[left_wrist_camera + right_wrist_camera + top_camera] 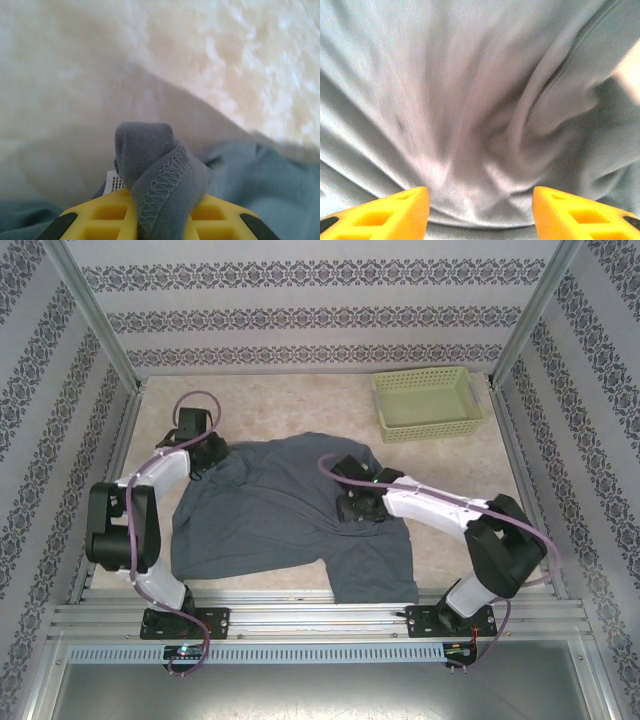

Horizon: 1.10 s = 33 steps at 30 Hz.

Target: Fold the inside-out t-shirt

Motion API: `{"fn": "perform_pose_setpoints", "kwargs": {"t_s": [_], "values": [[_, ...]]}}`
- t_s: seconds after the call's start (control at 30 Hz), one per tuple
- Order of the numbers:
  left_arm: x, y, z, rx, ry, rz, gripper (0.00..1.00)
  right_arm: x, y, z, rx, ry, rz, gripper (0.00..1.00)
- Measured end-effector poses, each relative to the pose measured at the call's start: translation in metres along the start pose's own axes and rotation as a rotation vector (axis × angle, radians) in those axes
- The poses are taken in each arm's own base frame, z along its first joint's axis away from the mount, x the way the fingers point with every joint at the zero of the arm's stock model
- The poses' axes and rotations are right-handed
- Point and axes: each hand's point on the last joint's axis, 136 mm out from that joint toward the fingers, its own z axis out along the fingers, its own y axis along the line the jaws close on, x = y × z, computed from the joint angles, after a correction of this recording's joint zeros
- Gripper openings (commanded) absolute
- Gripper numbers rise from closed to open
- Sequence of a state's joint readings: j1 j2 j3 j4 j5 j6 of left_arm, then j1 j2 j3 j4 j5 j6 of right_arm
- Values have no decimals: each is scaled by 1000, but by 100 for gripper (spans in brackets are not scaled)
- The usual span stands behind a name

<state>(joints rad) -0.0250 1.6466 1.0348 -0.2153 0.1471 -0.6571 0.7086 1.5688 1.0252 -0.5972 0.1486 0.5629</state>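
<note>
**Two arms, one shirt.** The plain slate blue-grey, short-sleeved soft cloth t-shirt [270, 515] is lying spread and rumpled across the middle of the pale beige table [290, 410]. It is resting close to the light green slotted plastic basket [427, 402], which is sitting toward one o'clock.

At the garment's ten o'clock corner, the left gripper [160, 220] is pinching a bunched fold of stitched hem. Its yellow fingers [95, 220] are closing tight on the cloth, and a small white label [115, 181] is peeking out beside them.

Toward three o'clock from the shirt's centre, the right gripper [480, 212] is hovering low over wrinkled fabric, jaws standing well apart and gripping nothing.

The step in hand appears to be securing two holds ahead of the first fold. Doing it well is likely calling for the right gripper to take a single edge or seam rather than mid-panel slack. It should match the left hold's height, with both then lifting together so the cloth is hanging flat, not twisting or dragging.
</note>
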Motion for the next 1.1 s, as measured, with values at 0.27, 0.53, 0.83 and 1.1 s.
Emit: {"fn": "perform_pose_setpoints", "kwargs": {"t_s": [0.27,0.53,0.83,1.1], "values": [[37,17,-2,-11,44,-1,19,-153,-25,0,-8,-202,118,68],[28,9,-13,20,3,3,18,-193,-35,75,35,-108,46,69],[18,6,-22,32,-37,-7,18,-180,-30,115,16,11,-21,28],[-3,15,-26,34,-64,-89,15,-192,-39,101,73,-30,-75,0]]}}
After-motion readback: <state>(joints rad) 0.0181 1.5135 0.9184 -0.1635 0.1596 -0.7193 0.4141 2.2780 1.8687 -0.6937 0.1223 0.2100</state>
